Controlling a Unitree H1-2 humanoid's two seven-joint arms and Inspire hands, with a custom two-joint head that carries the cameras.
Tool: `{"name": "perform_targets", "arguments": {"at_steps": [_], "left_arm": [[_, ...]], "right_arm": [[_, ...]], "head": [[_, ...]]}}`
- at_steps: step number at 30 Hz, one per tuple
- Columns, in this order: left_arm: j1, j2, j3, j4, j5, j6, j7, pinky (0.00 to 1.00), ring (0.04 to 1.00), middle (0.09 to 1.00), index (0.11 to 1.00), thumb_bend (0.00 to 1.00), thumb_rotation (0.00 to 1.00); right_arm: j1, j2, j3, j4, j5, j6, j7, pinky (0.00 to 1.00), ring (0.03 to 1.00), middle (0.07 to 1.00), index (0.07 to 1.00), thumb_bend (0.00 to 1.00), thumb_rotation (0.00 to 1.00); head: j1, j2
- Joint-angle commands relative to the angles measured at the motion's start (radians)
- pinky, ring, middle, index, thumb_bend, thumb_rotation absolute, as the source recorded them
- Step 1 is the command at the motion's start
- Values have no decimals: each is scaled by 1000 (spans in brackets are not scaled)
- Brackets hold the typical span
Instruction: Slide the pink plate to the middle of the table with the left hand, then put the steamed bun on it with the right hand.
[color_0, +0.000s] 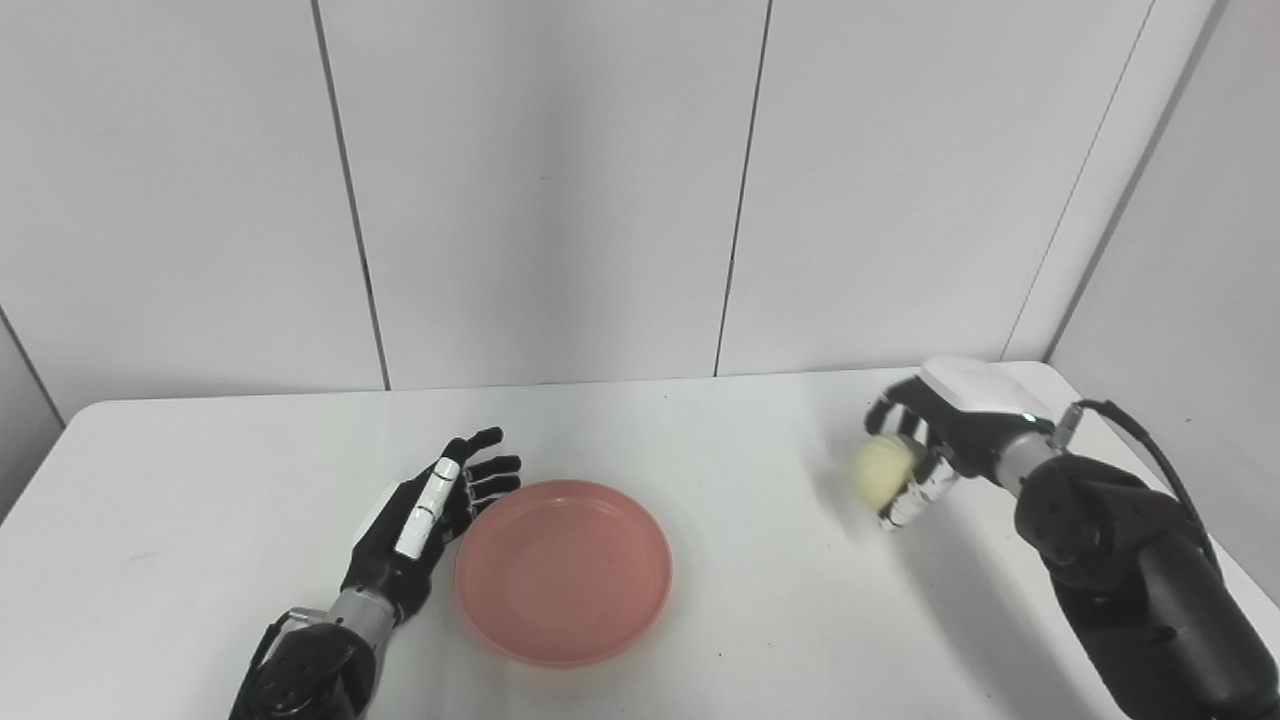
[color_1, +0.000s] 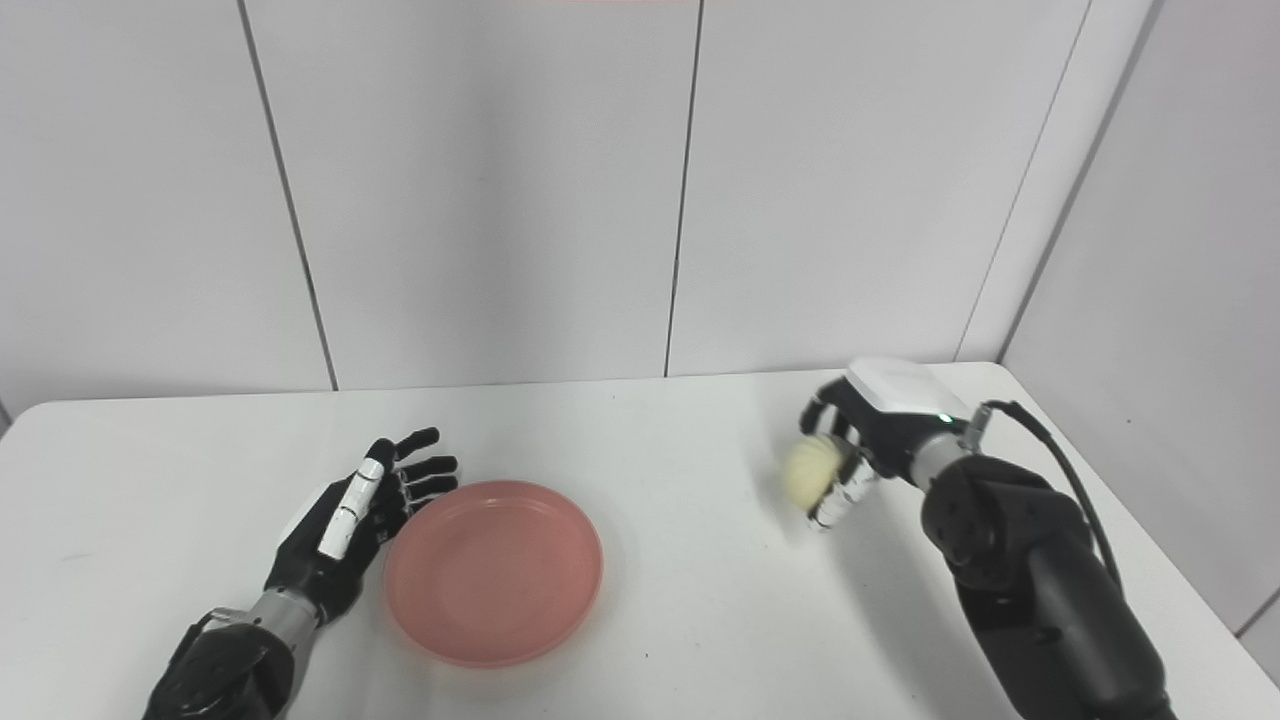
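While the round, shallow pink plastic plate (color_0: 563, 570) sits near mid-table, the black left hand (color_0: 425, 515) rests at its nine o'clock, fingers spread and empty; the right hand (color_0: 925, 450), at three o'clock, grips the pale round steamed bun (color_0: 884, 472), apparently ready to carry it over.

You are looking at two black arms with bulky, rounded matte shells. The left hand (color_0: 430, 515) is showing black fingers, a white strip along its upper edge and a silver wrist ring. The right hand (color_0: 935, 440) is wearing a white back plate, a small green light is glowing near its wrist, and a black cable (color_0: 1150, 450) is arching over the forearm.
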Motion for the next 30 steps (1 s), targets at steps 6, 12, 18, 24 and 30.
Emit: {"name": "perform_targets", "arguments": {"at_steps": [6, 12, 18, 24, 30], "left_arm": [[-10, 2, -6, 16, 0, 15, -12, 758, 779, 777, 829, 685, 889], [-13, -7, -7, 23, 3, 17, -5, 757, 776, 772, 826, 684, 879], [-16, -26, -21, 31, 18, 7, 3, 766, 786, 780, 831, 676, 873], [-29, -52, -27, 69, 29, -19, 16, 783, 791, 793, 839, 698, 861], [-45, -73, -39, 107, 52, -46, 39, 772, 773, 771, 827, 687, 853]], "right_arm": [[-115, 33, 27, -88, -42, 7, 58, 409, 507, 490, 624, 567, 0], [-167, 80, 75, -130, -65, 4, 101, 397, 488, 489, 619, 564, 0], [-187, 144, 91, -133, -63, 1, 112, 294, 402, 484, 609, 566, 0], [-187, 167, 132, -110, -55, -38, 88, 257, 358, 480, 608, 569, 0], [-179, 190, 173, -105, -27, -48, 86, 388, 491, 490, 625, 565, 0]], "head": [[9, 1], [42, 1], [137, 3], [213, 4], [262, 10]]}}
